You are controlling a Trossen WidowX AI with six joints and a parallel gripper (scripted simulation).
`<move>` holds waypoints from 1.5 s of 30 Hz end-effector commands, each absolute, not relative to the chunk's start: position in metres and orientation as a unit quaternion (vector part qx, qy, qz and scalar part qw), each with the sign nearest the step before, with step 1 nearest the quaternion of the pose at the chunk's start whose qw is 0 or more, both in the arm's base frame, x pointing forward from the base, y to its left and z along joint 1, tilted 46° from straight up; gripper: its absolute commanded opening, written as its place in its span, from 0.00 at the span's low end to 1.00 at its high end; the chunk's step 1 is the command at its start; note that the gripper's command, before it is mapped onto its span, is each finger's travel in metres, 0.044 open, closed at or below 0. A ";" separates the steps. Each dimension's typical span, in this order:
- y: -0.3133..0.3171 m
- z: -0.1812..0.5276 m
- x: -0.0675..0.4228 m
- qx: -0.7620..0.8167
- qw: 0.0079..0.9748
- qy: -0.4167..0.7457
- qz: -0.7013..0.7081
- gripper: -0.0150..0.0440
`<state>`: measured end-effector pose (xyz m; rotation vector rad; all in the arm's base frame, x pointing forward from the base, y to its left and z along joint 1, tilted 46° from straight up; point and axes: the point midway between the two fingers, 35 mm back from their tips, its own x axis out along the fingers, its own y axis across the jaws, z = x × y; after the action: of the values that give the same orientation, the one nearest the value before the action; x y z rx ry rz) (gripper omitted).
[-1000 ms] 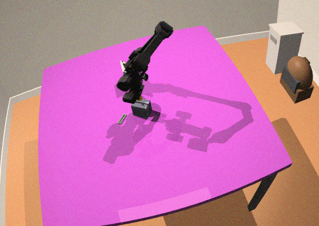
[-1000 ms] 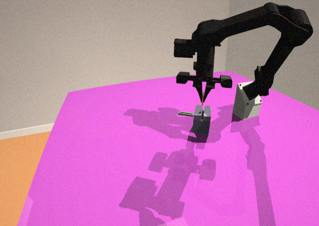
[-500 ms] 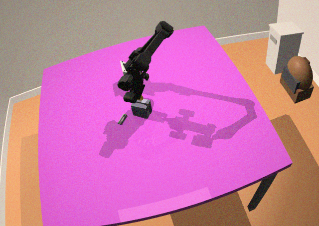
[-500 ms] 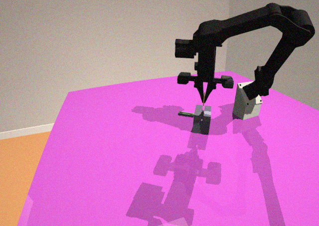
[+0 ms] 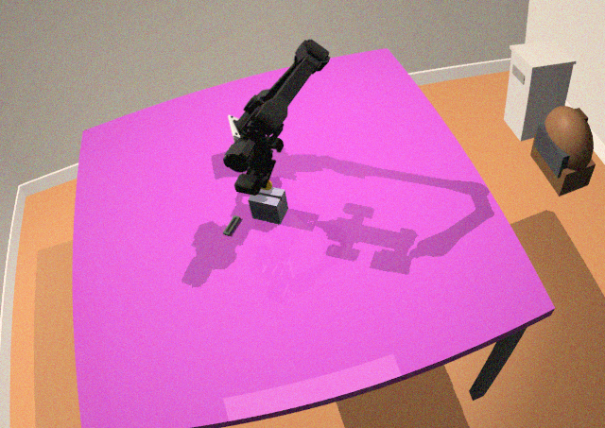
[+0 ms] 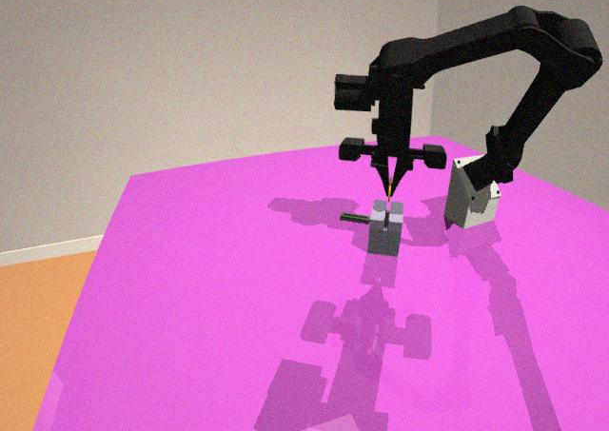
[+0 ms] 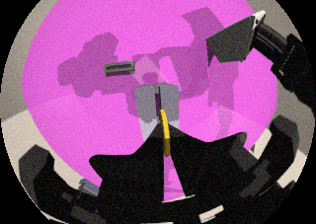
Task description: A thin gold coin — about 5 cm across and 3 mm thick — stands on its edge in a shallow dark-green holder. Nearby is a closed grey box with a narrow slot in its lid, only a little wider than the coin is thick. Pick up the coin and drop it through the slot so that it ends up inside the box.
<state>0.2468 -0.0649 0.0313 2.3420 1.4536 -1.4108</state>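
In the exterior view, the left half of the frame is grey wall above and pink table [image 6: 196, 293] below, with orange floor [image 6: 34, 308] at the lower left corner. Slightly right of centre, the dark-green holder [image 6: 355, 217] lies flat on the table just beside the grey box [image 6: 384, 232], which sits a little further right with its dark slot [image 6: 387, 218] running along the lid. Directly above the slot hangs the gripper [image 6: 389, 189], its fingers [image 6: 383, 181] nearly closed and pinching the gold coin [image 6: 389, 186], which stands on edge with its lower rim just above the lid, lined up with the slot. Further right, the black arm [image 6: 516, 28] arches up to the upper right and comes down to its white base [image 6: 472, 210], set near the box.
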 end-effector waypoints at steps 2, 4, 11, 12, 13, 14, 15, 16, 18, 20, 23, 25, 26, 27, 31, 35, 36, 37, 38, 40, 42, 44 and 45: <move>-0.063 0.029 0.247 0.756 0.022 0.469 -0.455 0.25; -0.062 0.028 0.248 0.756 0.022 0.469 -0.456 0.25; -0.059 0.026 0.249 0.756 0.022 0.469 -0.456 0.25; -0.059 0.026 0.249 0.756 0.022 0.469 -0.456 0.25; -0.058 0.026 0.249 0.756 0.022 0.469 -0.456 0.25; -0.058 0.025 0.249 0.756 0.022 0.469 -0.456 0.25; -0.058 0.025 0.249 0.756 0.022 0.469 -0.456 0.25; -0.057 0.024 0.249 0.756 0.022 0.469 -0.456 0.25; -0.057 0.024 0.249 0.756 0.021 0.469 -0.456 0.25; -0.056 0.023 0.249 0.756 0.021 0.469 -0.456 0.25; -0.055 0.022 0.249 0.756 0.021 0.469 -0.456 0.25; -0.054 0.021 0.249 0.756 0.021 0.469 -0.456 0.25; -0.054 0.021 0.249 0.756 0.021 0.469 -0.456 0.25; -0.054 0.020 0.249 0.756 0.021 0.469 -0.456 0.25; -0.052 0.019 0.250 0.756 0.021 0.469 -0.456 0.25; -0.051 0.018 0.250 0.756 0.021 0.469 -0.456 0.25; -0.053 0.019 0.250 0.756 0.023 0.469 -0.456 0.30; -0.053 0.019 0.250 0.756 0.023 0.469 -0.456 0.34; -0.053 0.019 0.250 0.756 0.023 0.469 -0.456 0.39; -0.053 0.019 0.250 0.756 0.023 0.469 -0.456 0.48; -0.053 0.019 0.250 0.756 0.023 0.469 -0.456 0.53; -0.053 0.019 0.250 0.756 0.023 0.469 -0.456 0.53; -0.053 0.019 0.250 0.756 0.023 0.469 -0.456 0.53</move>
<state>0.2498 -0.0525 0.0190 2.3402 1.4524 -1.4128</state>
